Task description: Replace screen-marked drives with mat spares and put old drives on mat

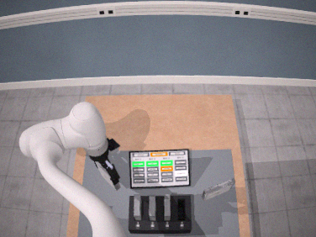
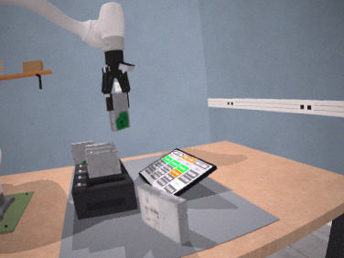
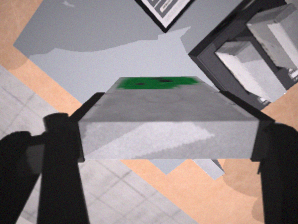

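Grey metal is filling the grasp of the gripper (image 1: 112, 178) (image 2: 118, 99) (image 3: 172, 122): its two black fingers are pinching a drive (image 1: 107, 180) (image 2: 120, 118) (image 3: 170, 140) by its narrow edges, with green circuit board showing at the lower end. The held drive is hanging in the air, left of the screen (image 1: 160, 169) (image 2: 192, 175) (image 3: 167, 11) in the top view. The black dock (image 1: 160, 229) (image 2: 110, 204) (image 3: 209, 72) is sitting at bottom centre there, carrying three upright drives (image 1: 167, 206) (image 2: 103, 165) (image 3: 252, 70), its right-end bay looking dark and unfilled. Another drive (image 1: 218, 190) (image 2: 162, 212) is standing on the grey mat (image 1: 212, 223) (image 2: 233, 215) (image 3: 100, 30), right of the dock.

The likeliest trouble is turning up at insertion: a small twist or lean could be catching the connector end on a bay's rim, tipping the dock or making the drive slip. A low sideways approach could be knocking the seated drives, since they are standing tall and close together. Pulling another drive during a rebuild would be breaking the one-bay rule.

The white arm (image 1: 69, 195) (image 2: 112, 23) is reaching from the bottom of the top view, bending at upper left, its wrist pointing down and the fingers hanging nearly vertical in the exterior view.
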`<move>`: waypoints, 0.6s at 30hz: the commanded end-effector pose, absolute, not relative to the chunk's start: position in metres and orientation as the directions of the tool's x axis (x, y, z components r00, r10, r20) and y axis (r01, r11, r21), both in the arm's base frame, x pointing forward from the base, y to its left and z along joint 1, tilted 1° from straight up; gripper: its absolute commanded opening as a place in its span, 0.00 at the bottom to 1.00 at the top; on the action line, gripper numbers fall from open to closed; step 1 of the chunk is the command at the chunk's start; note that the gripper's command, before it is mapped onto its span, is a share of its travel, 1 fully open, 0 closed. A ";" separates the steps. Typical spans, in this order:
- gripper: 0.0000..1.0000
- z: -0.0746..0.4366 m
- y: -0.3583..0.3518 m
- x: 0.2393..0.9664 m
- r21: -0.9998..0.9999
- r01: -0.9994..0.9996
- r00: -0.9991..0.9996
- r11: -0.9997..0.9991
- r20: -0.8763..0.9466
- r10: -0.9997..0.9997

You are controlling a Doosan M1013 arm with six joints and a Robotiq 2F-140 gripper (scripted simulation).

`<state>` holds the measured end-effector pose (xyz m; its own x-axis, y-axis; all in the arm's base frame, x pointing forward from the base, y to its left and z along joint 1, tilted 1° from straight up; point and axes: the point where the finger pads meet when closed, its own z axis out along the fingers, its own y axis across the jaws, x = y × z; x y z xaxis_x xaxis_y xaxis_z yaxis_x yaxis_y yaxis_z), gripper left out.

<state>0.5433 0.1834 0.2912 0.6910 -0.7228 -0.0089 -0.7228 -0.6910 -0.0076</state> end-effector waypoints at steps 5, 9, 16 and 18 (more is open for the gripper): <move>0.10 0.292 0.140 0.542 -0.008 -0.784 0.621 -0.620 -0.009 -0.784; 0.10 0.292 0.117 0.539 -0.008 -0.815 0.580 -0.580 -0.010 -0.815; 0.10 0.292 0.087 0.534 -0.007 -0.852 0.524 -0.523 -0.010 -0.852; 0.10 0.292 0.075 0.532 -0.006 -0.866 0.500 -0.500 -0.010 -0.866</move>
<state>0.5353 0.0963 0.2916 0.5403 -0.8414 -0.0100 -0.8415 -0.5403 -0.0054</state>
